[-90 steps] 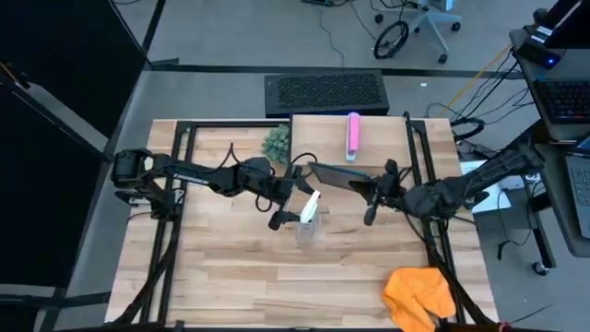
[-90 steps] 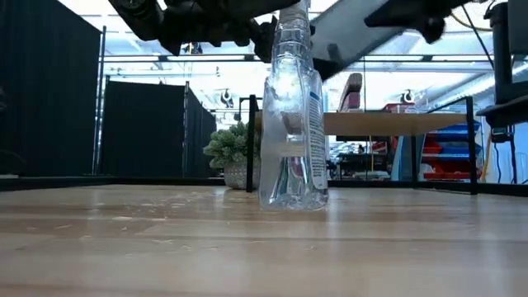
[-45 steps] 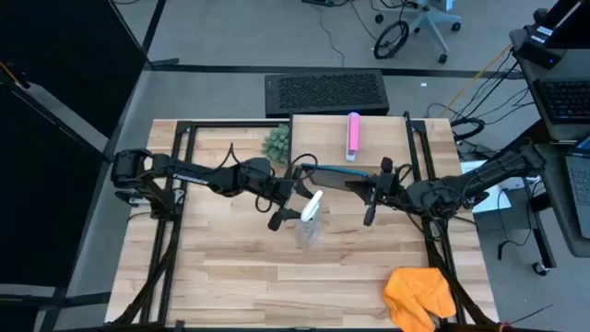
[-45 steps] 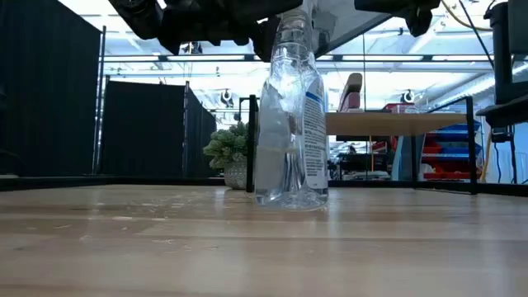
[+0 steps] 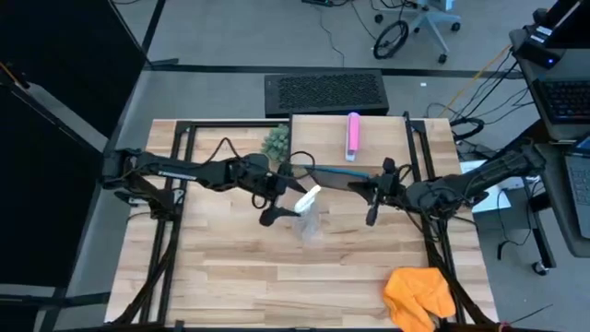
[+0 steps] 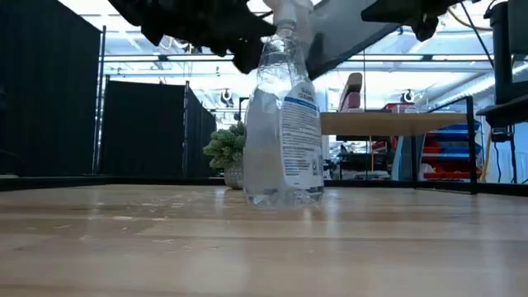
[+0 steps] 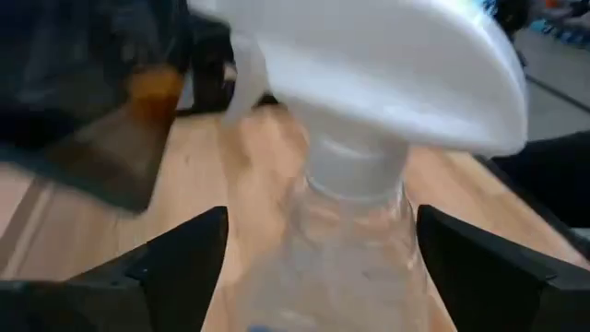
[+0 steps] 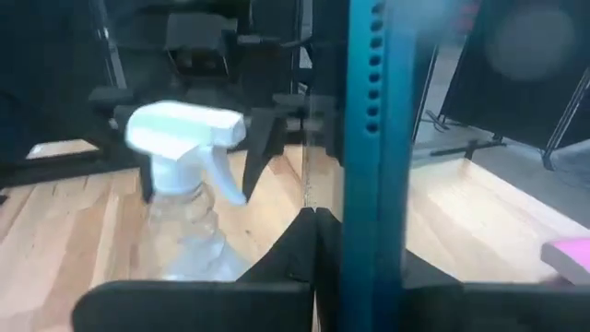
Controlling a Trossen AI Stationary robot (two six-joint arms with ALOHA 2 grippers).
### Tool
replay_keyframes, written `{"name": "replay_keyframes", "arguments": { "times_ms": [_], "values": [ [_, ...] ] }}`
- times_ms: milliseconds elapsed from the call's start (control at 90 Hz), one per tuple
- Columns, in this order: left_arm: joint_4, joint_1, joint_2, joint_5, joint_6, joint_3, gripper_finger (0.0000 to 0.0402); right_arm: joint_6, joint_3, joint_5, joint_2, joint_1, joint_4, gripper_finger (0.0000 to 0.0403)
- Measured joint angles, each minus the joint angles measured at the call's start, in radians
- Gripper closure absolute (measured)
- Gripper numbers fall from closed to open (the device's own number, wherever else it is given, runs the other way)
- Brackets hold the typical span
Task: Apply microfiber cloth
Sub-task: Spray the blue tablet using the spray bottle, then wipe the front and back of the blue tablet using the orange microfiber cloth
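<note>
The left gripper, fingers spread wide astride the spray bottle, is freeing it, while the right gripper is clamping the tablet for the microfiber cloth.

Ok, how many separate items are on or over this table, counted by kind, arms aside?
Spray bottle: 1
Orange cloth: 1
Tablet: 1
Potted plant: 1
Pink object: 1
Total: 5

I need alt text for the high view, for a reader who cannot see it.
From above, the left gripper sits open around a clear spray bottle mid-table, while the right gripper holds a dark tablet. The orange microfiber cloth lies untouched at the table's near right corner.
</note>
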Motion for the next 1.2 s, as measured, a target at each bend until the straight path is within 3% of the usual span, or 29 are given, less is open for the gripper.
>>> {"name": "replay_keyframes", "arguments": {
  "times_ms": [144, 367, 522, 667, 856, 1022, 1200],
  "values": [
    [-0.14, 0.004, -0.087, -0.111, 0.02, 0.001, 0.0066, 0.053, 0.001, -0.01, -0.053, 0.028, -0.092, 0.0394],
    [-0.3, 0.002, -0.245, -0.235, -0.007, 0.003, 0.0066, 0.265, 0.071, -0.067, -0.106, 0.093, -0.4, 0.0394],
    [-0.342, -0.01, -0.303, -0.263, -0.094, 0.002, 0.0065, 0.446, 0.129, -0.197, -0.105, 0.135, -0.612, 0.0394],
    [-0.341, -0.04, -0.303, -0.204, -0.19, 0.002, 0.0066, 0.587, 0.132, -0.402, -0.07, 0.174, -0.612, 0.0394],
    [-0.305, -0.17, -0.246, -0.195, -0.298, 0.002, 0.0087, 0.721, 0.132, -0.597, 0.068, 0.225, -0.56, 0.0394],
    [-0.205, -0.32, -0.146, -0.234, -0.399, 0.002, 0.0117, 0.714, 0.132, -0.663, 0.201, 0.24, -0.457, 0.0394],
    [-0.114, -0.45, -0.015, -0.343, -0.51, 0.002, 0.0134, 0.705, 0.132, -0.726, 0.316, 0.24, -0.37, 0.0394]
  ]
}}
